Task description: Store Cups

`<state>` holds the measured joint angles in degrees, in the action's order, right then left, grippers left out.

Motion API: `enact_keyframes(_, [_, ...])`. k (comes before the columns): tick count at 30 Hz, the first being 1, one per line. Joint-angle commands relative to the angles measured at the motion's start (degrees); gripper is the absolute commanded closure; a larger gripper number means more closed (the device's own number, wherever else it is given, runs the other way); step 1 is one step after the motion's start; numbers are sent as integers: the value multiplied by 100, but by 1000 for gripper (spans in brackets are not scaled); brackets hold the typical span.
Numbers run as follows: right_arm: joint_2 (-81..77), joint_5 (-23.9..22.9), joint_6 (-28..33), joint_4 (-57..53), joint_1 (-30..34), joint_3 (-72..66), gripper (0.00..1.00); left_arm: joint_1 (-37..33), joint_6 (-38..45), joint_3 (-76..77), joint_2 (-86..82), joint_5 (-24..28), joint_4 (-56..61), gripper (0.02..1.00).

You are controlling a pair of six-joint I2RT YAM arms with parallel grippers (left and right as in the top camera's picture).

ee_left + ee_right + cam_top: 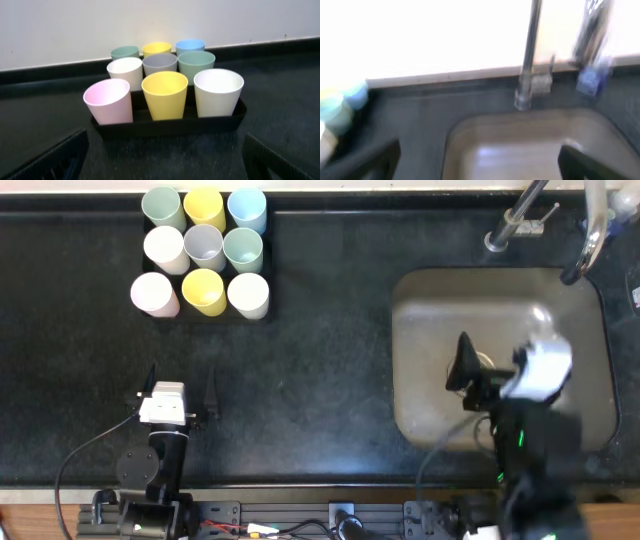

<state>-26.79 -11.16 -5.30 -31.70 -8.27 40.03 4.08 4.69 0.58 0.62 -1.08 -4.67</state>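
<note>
Nine cups stand in three rows in a black tray (170,128) at the back left of the dark counter. The front row is a pink cup (108,101), a yellow cup (165,94) and a white cup (218,92); in the top view the pink cup (154,293) leans slightly outwards. Behind them are white, grey, green, yellow and blue cups. My left gripper (181,377) hovers above the counter in front of the tray, open and empty, its fingers (55,157) apart. My right gripper (465,372) hangs over the sink (430,310), open and empty.
A faucet (515,220) and a second chrome fitting (592,235) stand behind the sink. In the right wrist view the faucet (530,60) rises past the basin (520,135), with blurred cups (340,112) at the left edge. Bare dark counter (320,360) lies between tray and sink.
</note>
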Motion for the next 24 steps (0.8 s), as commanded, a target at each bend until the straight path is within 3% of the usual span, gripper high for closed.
enact_keyframes(1, [1351, -369, 839, 1996, 4, -1818, 3, -26, 46, -13, -48, -26, -2, 20])
enact_keyframes(10, [1692, -374, 874, 2291, 4, -2981, 3, -26, 46, -13, -48, -26, -2, 20])
enact_keyframes(17, [1692, -374, 874, 3779, 4, -3982, 3, -26, 46, -13, -48, -26, -2, 20])
enact_keyframes(24, [2011, -361, 872, 2767, 7, -3976, 3, -26, 46, -13, -48, -26, -2, 20])
